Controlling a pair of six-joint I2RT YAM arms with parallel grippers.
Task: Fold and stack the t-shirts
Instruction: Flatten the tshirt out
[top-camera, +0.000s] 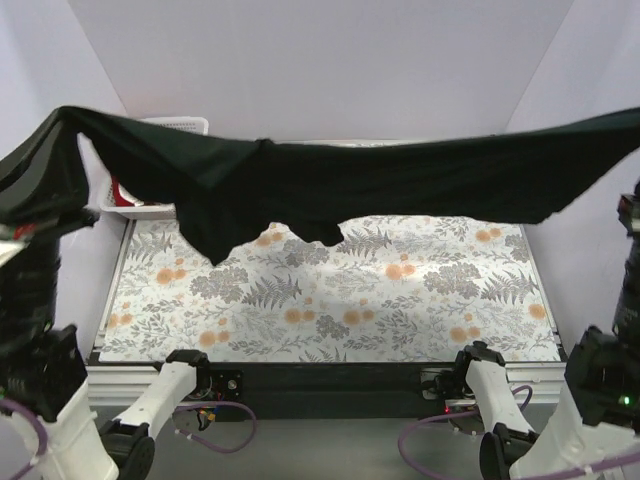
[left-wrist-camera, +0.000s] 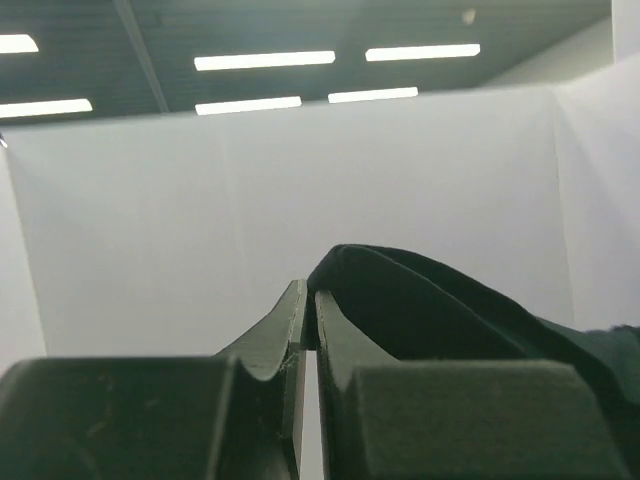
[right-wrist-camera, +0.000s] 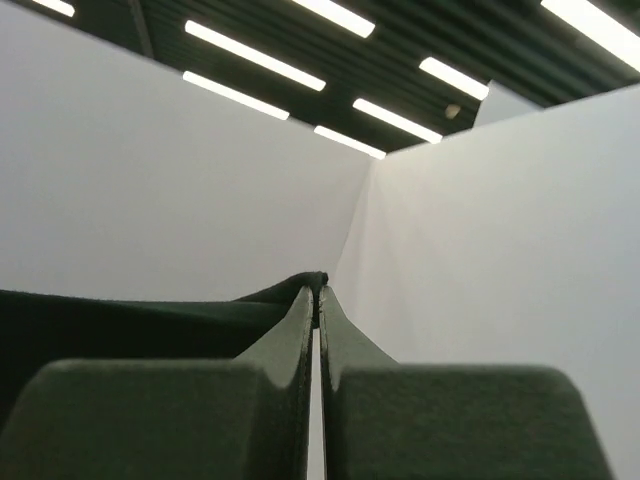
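The black t-shirt (top-camera: 330, 180) hangs stretched across the whole width of the table, held up high at both ends. A loose fold droops at its lower left (top-camera: 215, 235). My left gripper (left-wrist-camera: 310, 297) is shut on the shirt's left end (left-wrist-camera: 420, 300), with cloth pinched at the fingertips. My right gripper (right-wrist-camera: 319, 292) is shut on the shirt's right end (right-wrist-camera: 130, 325). In the top view the cloth covers the left gripper, and the right gripper sits at the frame's right edge. A bit of red fabric (top-camera: 119, 194) shows in the basket. No white shirt is in view.
A floral-patterned table top (top-camera: 400, 300) lies below the hanging shirt. A white slotted basket (top-camera: 172, 126) stands at the back left, mostly hidden behind the shirt. White walls enclose the back and both sides.
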